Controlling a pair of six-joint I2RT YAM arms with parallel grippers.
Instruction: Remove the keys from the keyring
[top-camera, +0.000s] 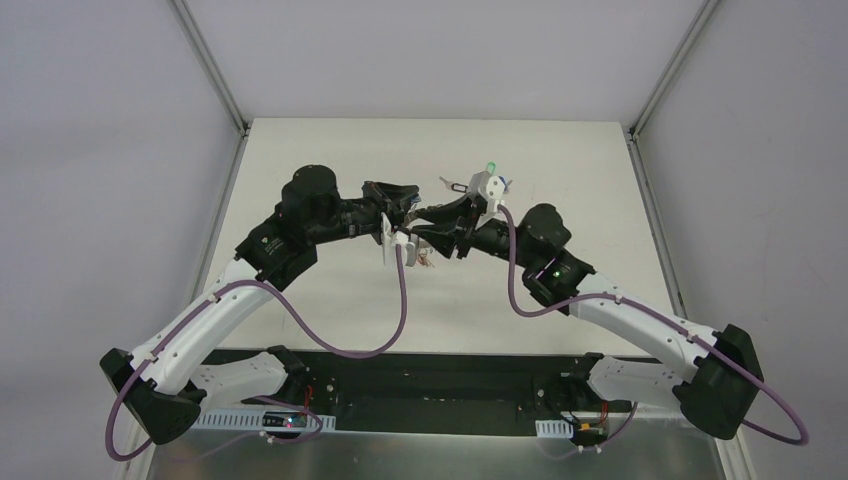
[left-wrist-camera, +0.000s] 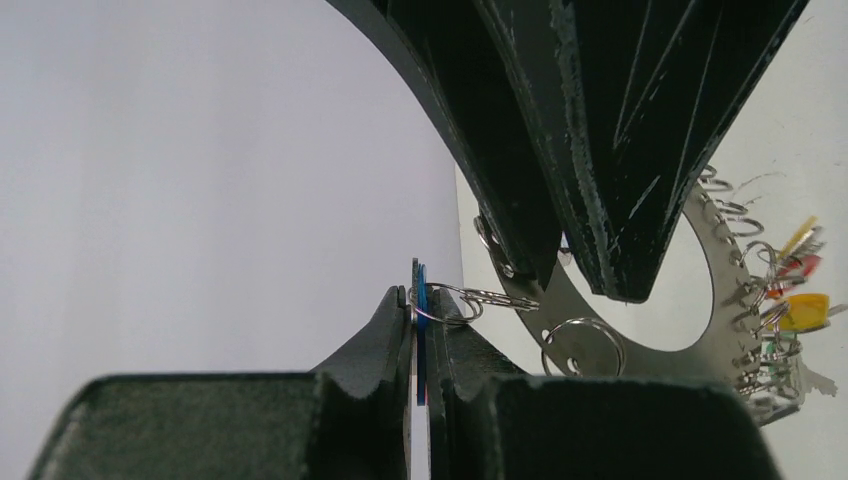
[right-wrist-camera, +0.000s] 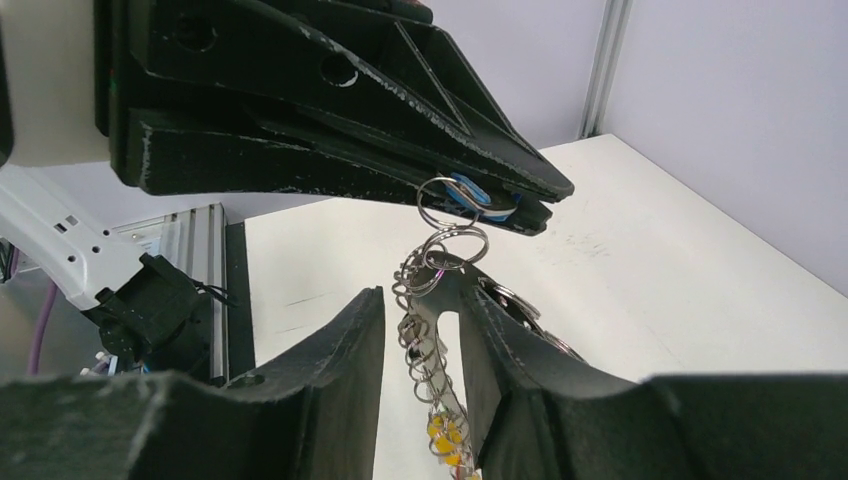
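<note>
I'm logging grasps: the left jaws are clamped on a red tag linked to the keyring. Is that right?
Not quite. The tag in the left jaws is blue, not red; the left wrist view shows it. The rest holds: it is clamped there and linked to the keyring.

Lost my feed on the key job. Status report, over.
Left pincer shut on blue tag. Right pincer straddles keyring, grip unclear. Tag linked to keyring, not off yet. Nothing seen blocking.

Left gripper (left-wrist-camera: 421, 308): left of keyring (left-wrist-camera: 652, 362), blue tag (left-wrist-camera: 419, 275) between its fingers.
Right gripper (right-wrist-camera: 420, 296): right, fingers flanking keyring.
Keys (left-wrist-camera: 798, 310): along keyring's far edge.
</note>
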